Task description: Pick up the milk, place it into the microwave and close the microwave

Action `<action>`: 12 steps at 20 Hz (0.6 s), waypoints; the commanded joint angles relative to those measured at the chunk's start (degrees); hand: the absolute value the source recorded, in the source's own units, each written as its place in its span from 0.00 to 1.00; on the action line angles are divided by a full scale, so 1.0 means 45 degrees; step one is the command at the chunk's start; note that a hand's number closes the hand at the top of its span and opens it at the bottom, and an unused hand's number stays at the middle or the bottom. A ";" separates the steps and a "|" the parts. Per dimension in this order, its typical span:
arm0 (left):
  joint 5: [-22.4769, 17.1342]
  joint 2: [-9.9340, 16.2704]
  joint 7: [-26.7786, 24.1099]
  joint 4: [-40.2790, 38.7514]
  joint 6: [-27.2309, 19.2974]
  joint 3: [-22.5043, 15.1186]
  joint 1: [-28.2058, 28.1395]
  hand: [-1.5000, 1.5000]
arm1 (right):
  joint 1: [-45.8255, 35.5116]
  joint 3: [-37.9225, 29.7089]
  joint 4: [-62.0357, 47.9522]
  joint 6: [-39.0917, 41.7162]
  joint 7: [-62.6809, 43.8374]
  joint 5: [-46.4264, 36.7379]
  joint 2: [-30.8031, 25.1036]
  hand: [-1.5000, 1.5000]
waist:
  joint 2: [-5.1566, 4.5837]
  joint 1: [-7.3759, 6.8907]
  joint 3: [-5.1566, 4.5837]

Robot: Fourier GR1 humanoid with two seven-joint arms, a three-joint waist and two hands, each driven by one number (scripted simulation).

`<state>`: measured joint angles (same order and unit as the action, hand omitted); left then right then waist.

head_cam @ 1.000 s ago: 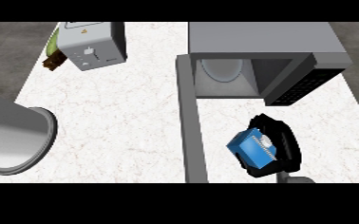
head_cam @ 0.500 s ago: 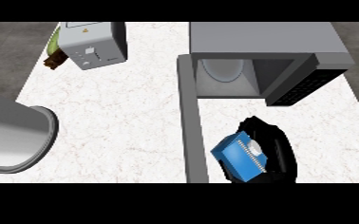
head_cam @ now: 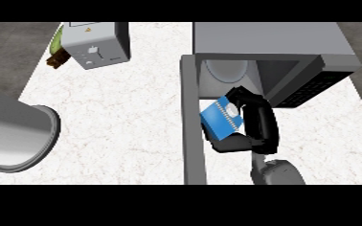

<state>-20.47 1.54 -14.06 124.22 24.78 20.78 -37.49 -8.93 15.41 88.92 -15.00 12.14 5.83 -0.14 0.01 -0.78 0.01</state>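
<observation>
The milk (head_cam: pixel 221 120) is a small blue carton with a white stripe, tilted and held just in front of the microwave's opening. My right hand (head_cam: pixel 259 120) is shut on it, black fingers curled over its right side and thumb under it. The grey microwave (head_cam: pixel 268 38) stands at the back right. Its door (head_cam: pixel 191 124) hangs open as a long grey strip toward me, left of the milk. Inside I see the pale round turntable (head_cam: pixel 228 70). My left hand does not show.
A silver toaster (head_cam: pixel 96 48) stands at the back left, with a green and brown item (head_cam: pixel 56 53) half hidden behind it. A large grey rounded shape (head_cam: pixel 21 139) fills the left edge. The microwave's dark control panel (head_cam: pixel 312 89) angles out at right.
My right hand has carried the milk away from me and a little left, from low beside the door up to the mouth of the microwave.
</observation>
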 commanded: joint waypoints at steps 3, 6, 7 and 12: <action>0.0045 0.0177 0.0271 -0.0760 0.0124 0.0276 0.0778 0.00 | -0.2520 0.0078 -0.3031 -0.2470 0.0180 -0.0564 0.0030 1.00 | -0.0042 -0.0058 -0.0002; -0.0321 0.0389 0.0332 -0.0706 0.0327 0.0750 0.0845 0.00 | -0.3228 -0.1772 -0.4517 -0.1535 0.0216 -0.0346 0.0027 1.00 | -0.0042 -0.0023 0.0002; 0.0238 0.0333 -0.0205 -0.1479 0.0608 0.0600 0.1117 0.00 | -0.3804 -0.1454 -0.5180 -0.2079 0.0111 -0.0184 0.0028 1.00 | -0.0046 -0.0052 -0.0001; 0.0202 0.0077 -0.0412 -0.1450 0.1012 0.0937 0.0841 0.00 | -0.4946 -0.2933 -0.8806 -0.1050 0.2862 0.0552 0.0027 1.00 | -0.0067 -0.0130 0.0005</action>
<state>-21.10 2.74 -13.48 120.29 27.81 24.09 -34.17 -27.21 5.77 60.24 -21.20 17.77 6.35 -0.33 -0.21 -1.15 0.03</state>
